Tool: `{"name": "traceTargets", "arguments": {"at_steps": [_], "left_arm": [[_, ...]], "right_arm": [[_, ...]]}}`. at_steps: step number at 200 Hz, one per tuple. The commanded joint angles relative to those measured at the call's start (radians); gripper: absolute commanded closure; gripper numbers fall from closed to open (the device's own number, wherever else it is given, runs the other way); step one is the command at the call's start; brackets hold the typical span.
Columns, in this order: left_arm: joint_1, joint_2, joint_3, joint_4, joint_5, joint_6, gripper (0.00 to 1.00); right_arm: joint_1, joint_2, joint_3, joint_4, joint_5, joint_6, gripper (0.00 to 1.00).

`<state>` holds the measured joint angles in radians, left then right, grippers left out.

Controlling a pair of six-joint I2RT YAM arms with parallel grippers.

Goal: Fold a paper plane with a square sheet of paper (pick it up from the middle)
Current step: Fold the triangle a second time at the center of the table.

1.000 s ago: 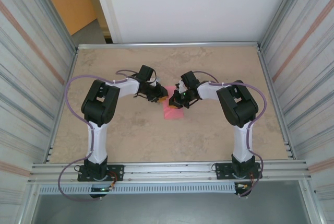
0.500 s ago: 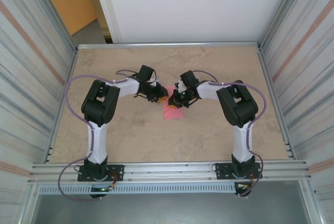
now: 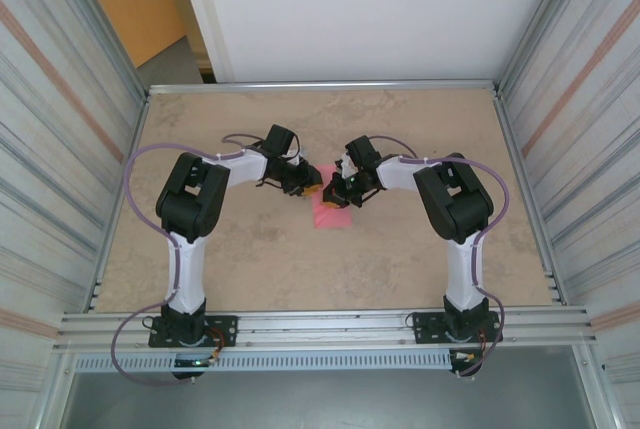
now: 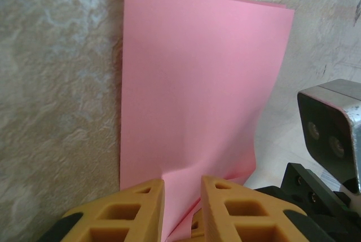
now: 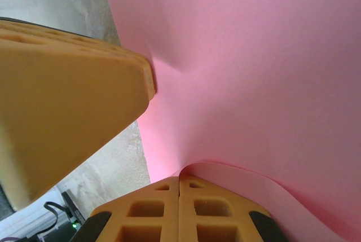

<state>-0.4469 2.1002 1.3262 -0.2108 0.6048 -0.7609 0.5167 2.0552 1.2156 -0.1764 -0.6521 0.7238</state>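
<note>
The square sheet of paper (image 3: 331, 215) is pink and lies folded over on the table between the two arms. In the left wrist view the sheet (image 4: 197, 84) stretches away from my left gripper (image 4: 182, 183), whose jaws stand slightly apart, and its near edge is lifted into a crease between them. My left gripper (image 3: 311, 188) presses one fingertip (image 5: 144, 78) into the paper (image 5: 254, 73) and dents it. My right gripper (image 5: 179, 177) is shut on the sheet's curled near edge, close beside the left gripper. Seen from above, the right gripper (image 3: 334, 192) sits over the paper's middle.
The beige tabletop (image 3: 400, 259) is framed by metal rails and corrugated side walls (image 3: 60, 149). The right wrist camera housing (image 4: 333, 129) hangs close to the sheet's right side.
</note>
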Motion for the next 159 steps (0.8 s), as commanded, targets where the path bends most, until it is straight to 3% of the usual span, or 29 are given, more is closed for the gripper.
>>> {"name": "traceTargets", "arguments": {"at_steps": [1,82,159], "left_arm": [[-0.013,0.039,-0.042,-0.07,-0.036,-0.011,0.76],[-0.013,0.022,-0.047,-0.072,-0.042,-0.014,0.76],[0.001,-0.065,0.014,-0.08,-0.041,-0.027,0.75]], "right_arm": [[0.003,0.025,0.026,-0.011,0.008,-0.01,0.96],[0.003,0.042,0.014,-0.024,0.035,0.008,0.93],[0.0,0.052,-0.008,-0.035,0.05,0.026,0.77]]}}
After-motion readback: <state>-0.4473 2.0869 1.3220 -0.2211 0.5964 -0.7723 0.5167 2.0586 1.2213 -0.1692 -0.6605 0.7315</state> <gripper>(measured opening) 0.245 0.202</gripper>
